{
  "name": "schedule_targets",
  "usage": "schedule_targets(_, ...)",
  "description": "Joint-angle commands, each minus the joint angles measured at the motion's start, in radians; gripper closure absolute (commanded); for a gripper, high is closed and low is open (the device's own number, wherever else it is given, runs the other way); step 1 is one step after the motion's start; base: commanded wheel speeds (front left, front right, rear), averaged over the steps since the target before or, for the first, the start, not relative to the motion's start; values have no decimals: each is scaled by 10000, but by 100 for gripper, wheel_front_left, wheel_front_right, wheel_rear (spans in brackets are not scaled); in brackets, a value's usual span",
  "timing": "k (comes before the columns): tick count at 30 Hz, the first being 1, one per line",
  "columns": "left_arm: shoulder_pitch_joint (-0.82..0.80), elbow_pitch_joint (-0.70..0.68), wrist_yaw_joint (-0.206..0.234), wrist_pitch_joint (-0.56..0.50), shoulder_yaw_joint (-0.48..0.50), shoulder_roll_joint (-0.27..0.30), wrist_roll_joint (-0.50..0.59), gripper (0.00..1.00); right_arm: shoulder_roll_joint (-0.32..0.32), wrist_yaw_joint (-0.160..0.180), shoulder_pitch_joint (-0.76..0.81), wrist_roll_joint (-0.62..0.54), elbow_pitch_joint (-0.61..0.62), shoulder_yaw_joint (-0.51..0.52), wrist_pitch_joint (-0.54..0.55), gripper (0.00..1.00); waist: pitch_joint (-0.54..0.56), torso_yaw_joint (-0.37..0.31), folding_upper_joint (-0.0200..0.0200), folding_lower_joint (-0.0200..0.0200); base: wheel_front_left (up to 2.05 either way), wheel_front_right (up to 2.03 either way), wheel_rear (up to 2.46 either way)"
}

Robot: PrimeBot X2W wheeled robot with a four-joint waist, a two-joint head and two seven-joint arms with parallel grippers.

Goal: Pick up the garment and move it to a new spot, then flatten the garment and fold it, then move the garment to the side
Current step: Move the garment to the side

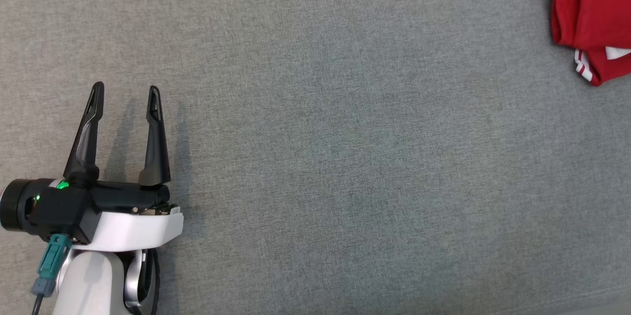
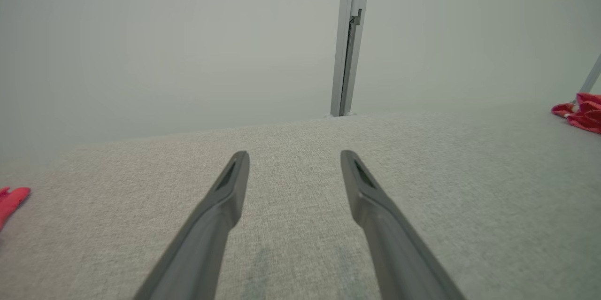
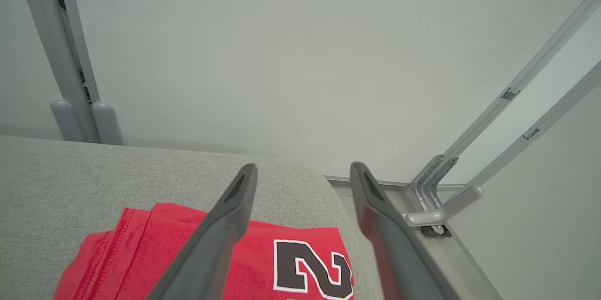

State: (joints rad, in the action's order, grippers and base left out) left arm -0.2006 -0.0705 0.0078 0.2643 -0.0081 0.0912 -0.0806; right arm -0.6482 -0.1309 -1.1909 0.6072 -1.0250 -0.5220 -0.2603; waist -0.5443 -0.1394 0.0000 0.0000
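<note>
The garment [image 1: 589,14] is a red jersey with white trim, lying folded at the far right corner of the grey surface. In the right wrist view the garment [image 3: 300,253] shows a black number with a white outline and lies just below my right gripper [image 3: 304,168], whose fingers are spread open with nothing between them. My left gripper [image 1: 126,89] is open over bare fabric at the lower left, far from the jersey. In the left wrist view my left gripper [image 2: 295,154] points at the far edge, and the garment [image 2: 582,111] is a small red patch at the right.
The grey fabric surface [image 1: 315,157] has a rounded corner [image 3: 319,173] near the jersey. Behind it are a pale wall, a metal post [image 2: 348,42] and slanted frame bars [image 3: 507,117]. A scrap of red [image 2: 11,199] shows at the left wrist view's left edge.
</note>
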Motion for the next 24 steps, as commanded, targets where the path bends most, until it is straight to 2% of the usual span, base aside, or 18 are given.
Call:
schedule_targets(1,61,4,27,-3,72,29,-57,0,-57,2,158,-66,167,102,-69,0,162,45,0,0,0,0,0)
schedule_targets(10,540,316,-30,-1,314,-127,-363,0,421,2,1754,-710,2451,1593,-61,0,1550,354,0,0,0,0,0)
schedule_targets(24,1356,1102,-278,-1,529,-310,-673,0,2247,2,6503,-1866,6004,3847,-63,0,3568,1200,0,0,0,0,0)
